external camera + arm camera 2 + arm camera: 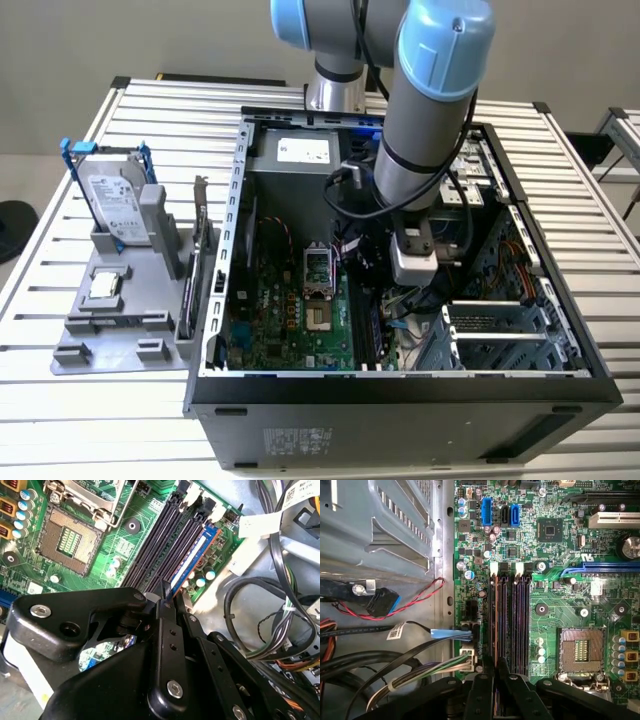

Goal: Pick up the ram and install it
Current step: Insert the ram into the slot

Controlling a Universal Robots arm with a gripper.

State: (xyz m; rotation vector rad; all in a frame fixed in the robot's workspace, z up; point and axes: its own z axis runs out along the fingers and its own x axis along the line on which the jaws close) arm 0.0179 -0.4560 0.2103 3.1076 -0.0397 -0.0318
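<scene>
We found the arm already reaching down into the open computer case (400,385), its gripper (167,597) low over the motherboard (560,605) at the bank of memory slots (512,625). So the pick-up looked done to us, and the work stood in the install stage.

The ram (192,562) sat edge-on in the outermost slot, the one nearest the motherboard's edge on the cable side. In the second wrist view it showed as a long, narrow strip with a blue label face and an orange-brown edge, running the slot's full length from the white latches (212,511) at one end down to the fingertips. In the first wrist view the same ram (495,630) read as a thin dark line with a coppery edge.

The fingers (165,592) were drawn together, pinched on the near end of the stick. We could not tell whether it was pressed fully home or whether the latches had closed; that much remained open. The other three slots beside it lay bare.
</scene>
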